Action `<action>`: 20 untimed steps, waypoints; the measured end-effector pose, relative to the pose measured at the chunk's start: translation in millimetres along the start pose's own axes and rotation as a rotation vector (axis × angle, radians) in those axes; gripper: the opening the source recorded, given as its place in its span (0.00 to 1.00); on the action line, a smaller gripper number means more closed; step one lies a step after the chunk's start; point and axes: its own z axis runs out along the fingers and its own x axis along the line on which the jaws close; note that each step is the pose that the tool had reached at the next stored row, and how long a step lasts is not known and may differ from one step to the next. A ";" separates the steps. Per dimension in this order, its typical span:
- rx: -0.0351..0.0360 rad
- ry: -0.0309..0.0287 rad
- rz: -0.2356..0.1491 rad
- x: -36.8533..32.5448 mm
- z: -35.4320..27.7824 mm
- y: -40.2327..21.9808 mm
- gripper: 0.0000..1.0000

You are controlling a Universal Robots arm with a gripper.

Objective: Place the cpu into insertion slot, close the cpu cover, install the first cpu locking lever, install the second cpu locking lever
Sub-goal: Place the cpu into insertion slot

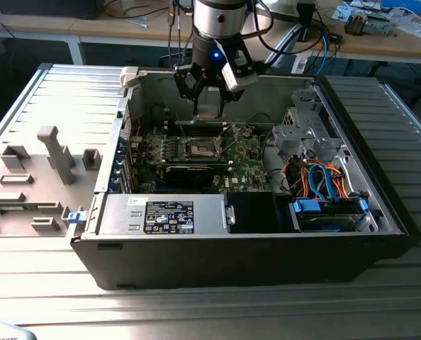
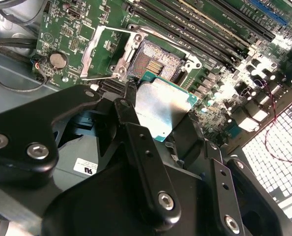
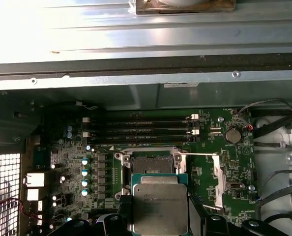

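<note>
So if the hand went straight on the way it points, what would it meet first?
Probably the open insertion slot; the hand holds the cpu short of it, though depth is unclear.

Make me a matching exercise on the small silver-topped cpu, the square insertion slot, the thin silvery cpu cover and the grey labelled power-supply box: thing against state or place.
1. small silver-topped square cpu
2. square dark-centred insertion slot
3. thin silvery cpu cover frame
4. grey labelled power-supply box

A. swung open beside the slot
B. held in the gripper
C. uncovered, nothing seated in it
D. against the case's near wall, exterior view

Pairs: 1-B, 2-C, 3-A, 4-D
</note>
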 end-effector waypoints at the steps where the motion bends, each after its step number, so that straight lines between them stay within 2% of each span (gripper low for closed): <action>1: 0.0000 0.0000 0.000 0.0 0.5 0.0 0.54; 14: 0.0001 0.0001 0.000 0.0 5.4 -0.5 0.54; 20: 0.0000 0.0000 0.000 0.0 5.6 -0.5 0.54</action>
